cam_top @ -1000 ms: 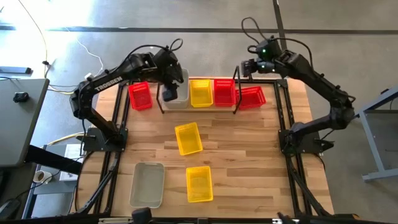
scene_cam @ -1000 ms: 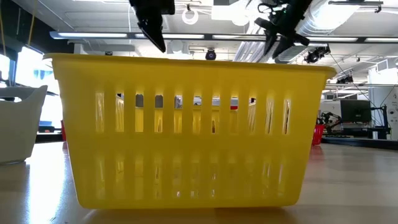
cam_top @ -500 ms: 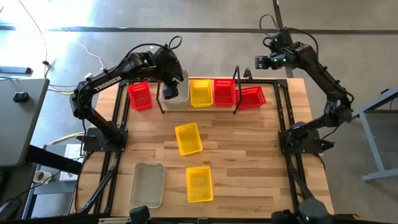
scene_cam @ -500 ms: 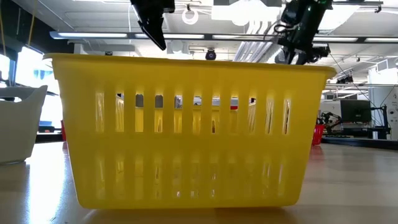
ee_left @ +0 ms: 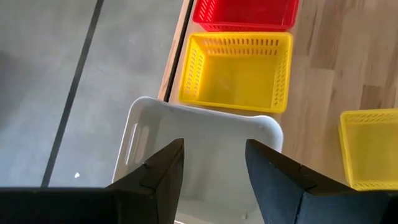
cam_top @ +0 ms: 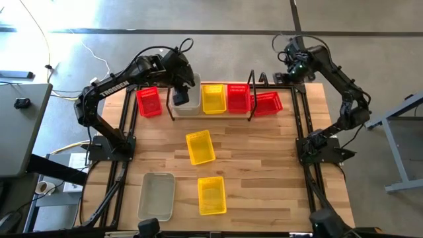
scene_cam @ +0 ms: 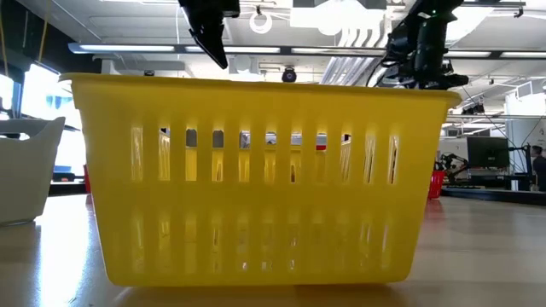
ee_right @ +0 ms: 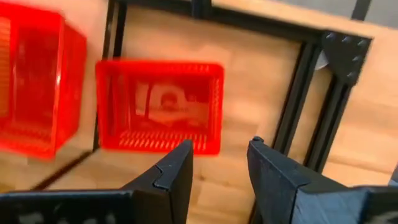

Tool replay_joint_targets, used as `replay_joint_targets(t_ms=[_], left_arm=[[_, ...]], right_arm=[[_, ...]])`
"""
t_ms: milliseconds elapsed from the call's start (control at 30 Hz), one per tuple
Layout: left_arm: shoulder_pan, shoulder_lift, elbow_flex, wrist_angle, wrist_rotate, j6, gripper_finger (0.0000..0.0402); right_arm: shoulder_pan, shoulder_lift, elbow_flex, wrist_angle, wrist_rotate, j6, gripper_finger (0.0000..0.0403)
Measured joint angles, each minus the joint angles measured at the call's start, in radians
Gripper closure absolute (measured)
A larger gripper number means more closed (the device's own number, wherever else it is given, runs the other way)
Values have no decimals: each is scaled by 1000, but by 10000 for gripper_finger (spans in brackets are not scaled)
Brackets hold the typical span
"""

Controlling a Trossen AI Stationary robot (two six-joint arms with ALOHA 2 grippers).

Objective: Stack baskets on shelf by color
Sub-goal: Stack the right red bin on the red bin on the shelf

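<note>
High cam: overhead, straight down, whole table (cam_top: pixel 264 165) in frame. Low cam: tabletop level, very close to yellow basket (scene_cam: pixel 256 179); same basket in high view (cam_top: pixel 211 196). Wrist cams: look down on shelf-row baskets, close.

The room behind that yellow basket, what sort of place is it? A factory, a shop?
Most likely a robotics lab or workshop. The low view shows an open ceiling with strip lights and pipes, and a monitor on a far bench. From above, two robot arms stand on black frames bolted to a wooden table.

Three baskets (cam_top: pixel 213 98) on shelf (cam_top: pixel 251 98)
</note>
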Motion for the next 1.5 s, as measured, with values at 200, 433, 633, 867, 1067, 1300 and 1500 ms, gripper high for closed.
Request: replay_joint_targets(t_ms=[200,433,633,867,1067,1300,1500], left_arm=[[0,0,0,0,0,0,238],[0,0,0,0,4,0,238],[0,0,0,0,4,0,238],[0,0,0,0,4,0,238],[0,0,0,0,7,1,238],[0,0,0,0,7,19,238],[0,0,0,0,7,19,238]], right_arm=[[31,0,0,-129,-41,-67,268],[119,-1,-50,-182,-38,-241,268],[211,-1,-95,-175,-46,-337,268],[308,-6,-109,-166,-43,-244,268],[356,-57,-109,-163,77,-109,268],[301,-104,-109,-112,150,18,268],[201,-102,-154,-15,125,62,268]])
